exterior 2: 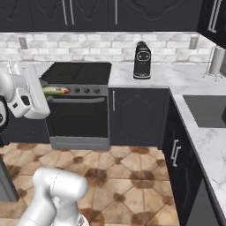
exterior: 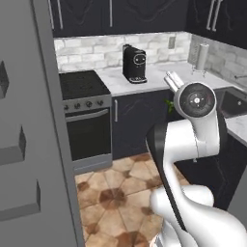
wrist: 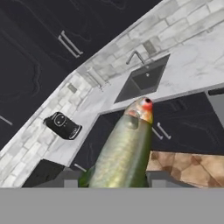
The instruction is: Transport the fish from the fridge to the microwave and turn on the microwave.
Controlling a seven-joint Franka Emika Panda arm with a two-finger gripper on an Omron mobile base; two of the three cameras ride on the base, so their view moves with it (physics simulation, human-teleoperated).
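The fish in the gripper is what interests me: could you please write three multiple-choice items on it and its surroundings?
1. Where is the fish?
A. between the gripper fingers
B. on the floor
C. in the sink

2. What colour is the coffee machine?
A. white
B. black
C. red

3. How does the gripper stand?
A. wide open and empty
B. closed on the fish
C. closed on a plate

Answers: 1 A, the hand view shows it rising between the fingertips; 2 B, it is black on the pale counter; 3 B, the fingers flank the fish.
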